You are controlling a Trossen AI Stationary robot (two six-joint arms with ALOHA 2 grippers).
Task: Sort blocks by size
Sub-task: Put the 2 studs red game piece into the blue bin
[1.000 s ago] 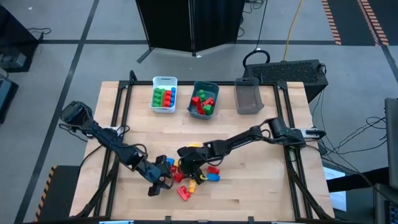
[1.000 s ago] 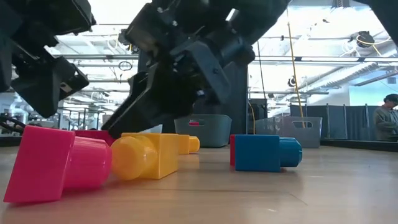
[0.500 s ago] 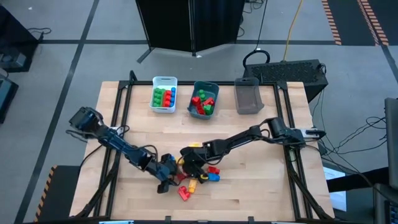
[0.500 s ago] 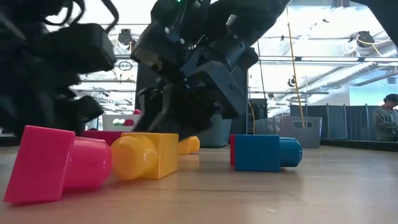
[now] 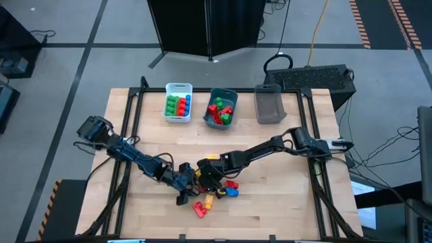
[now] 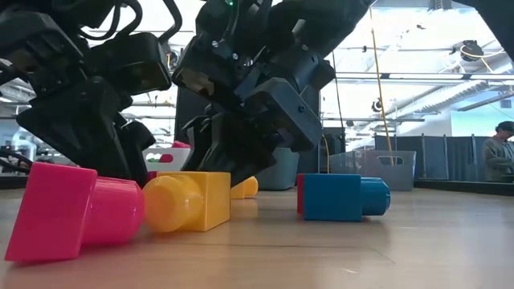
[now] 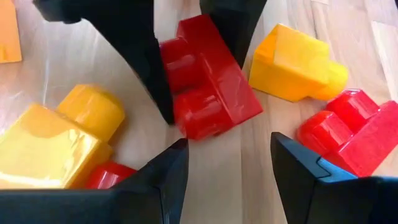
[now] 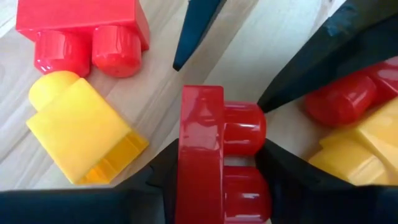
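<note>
Sorting is partly done — several blocks lie in the white bin and teal bin, while the grey bin looks empty. Nearer the front edge than those bins, the right gripper clamps a red block; the left gripper gapes empty beside it, crowding the loose pile.

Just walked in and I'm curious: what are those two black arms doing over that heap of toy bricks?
They are sorting bricks by size. The right gripper has its jaws around a red two-stud brick on the wooden table, while the left gripper faces the same brick with open jaws. Loose red, yellow and blue bricks lie around them. The white bin and teal bin already hold bricks; the grey bin looks empty.
</note>
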